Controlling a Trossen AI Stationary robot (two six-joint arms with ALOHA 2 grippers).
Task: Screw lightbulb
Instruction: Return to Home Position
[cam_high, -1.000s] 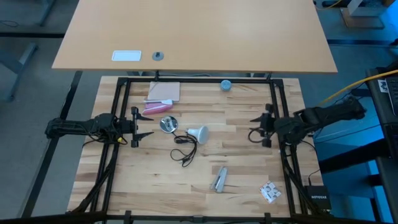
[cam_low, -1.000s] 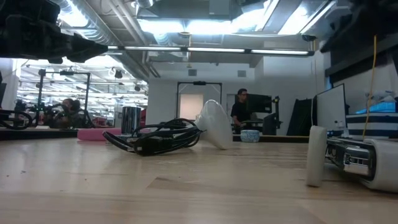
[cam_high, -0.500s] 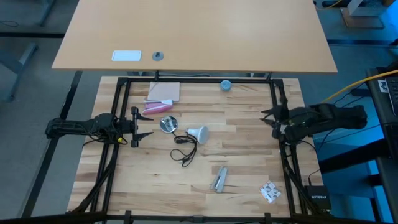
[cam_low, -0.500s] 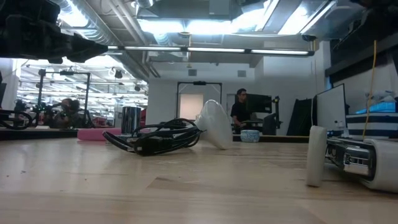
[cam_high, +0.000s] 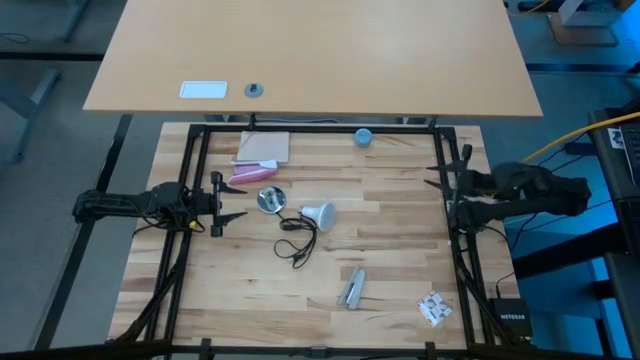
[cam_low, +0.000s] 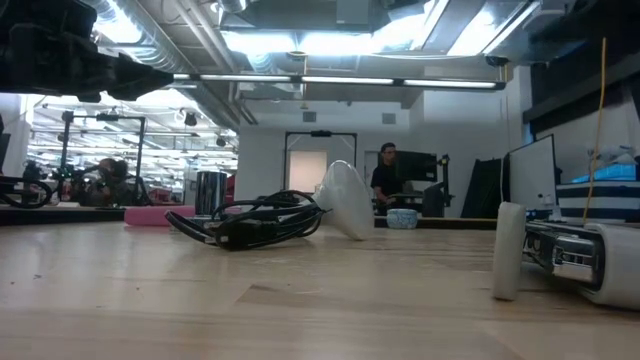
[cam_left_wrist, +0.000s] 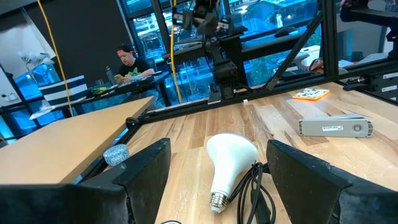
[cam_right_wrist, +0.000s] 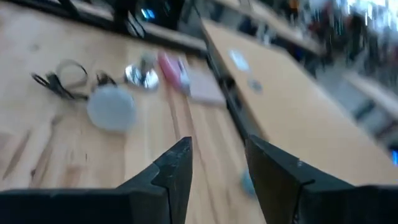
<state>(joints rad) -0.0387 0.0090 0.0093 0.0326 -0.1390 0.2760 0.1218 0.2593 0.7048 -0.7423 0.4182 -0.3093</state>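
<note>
The white lightbulb lies on its side near the middle of the wooden table, next to a coiled black cable. It also shows in the low view and in the left wrist view, its screw base toward my left gripper. My left gripper is open and empty at the table's left side, level, pointing at the bulb, well short of it. My right gripper is open and empty at the table's right edge, with the bulb far ahead of it.
A shiny metal disc, a pink object and a tan pad lie at the far left. A blue round object sits at the far edge. A grey tool and a small card lie near the front.
My right gripper has drawn back toward the table's right edge and a little toward the far edge, turning as it went; it stays open and empty. The bulb and the left arm have kept still.
</note>
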